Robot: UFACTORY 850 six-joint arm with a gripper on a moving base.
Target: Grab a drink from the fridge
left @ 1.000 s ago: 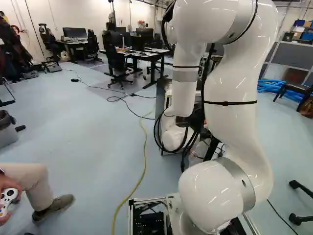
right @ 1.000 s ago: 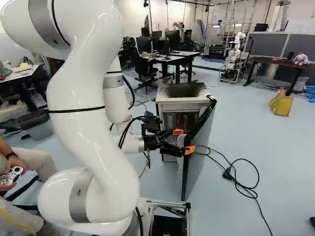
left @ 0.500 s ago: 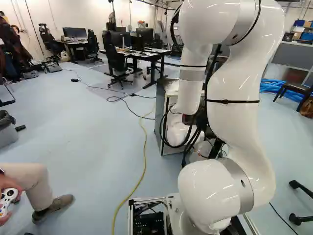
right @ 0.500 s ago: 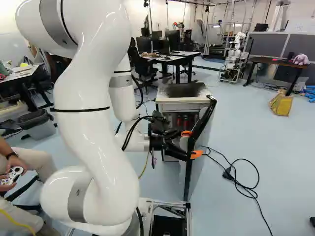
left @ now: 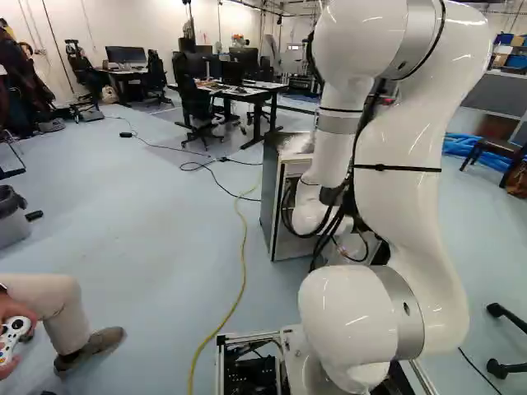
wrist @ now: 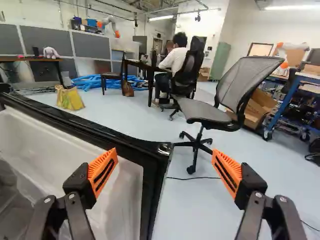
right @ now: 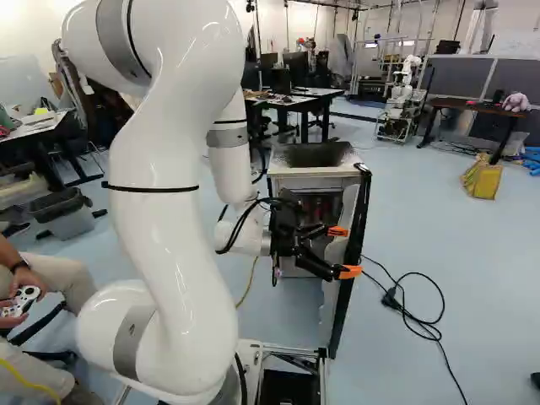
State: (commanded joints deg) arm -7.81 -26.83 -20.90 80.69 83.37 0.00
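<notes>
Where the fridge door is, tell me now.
In the right base view, the fridge door stands open at the right of the fridge, beside the tool.

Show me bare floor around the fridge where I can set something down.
In the left base view, floor lies bare between the grey bin and the yellow cable. In the right base view, another patch lies between the black cord and the yellow container. It is crowded where the arm, gripper, fridge and open door meet.

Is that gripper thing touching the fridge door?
Cannot tell: in the wrist view, one orange pad overlaps the door's white inside, but neither contact nor gap shows plainly.
</notes>
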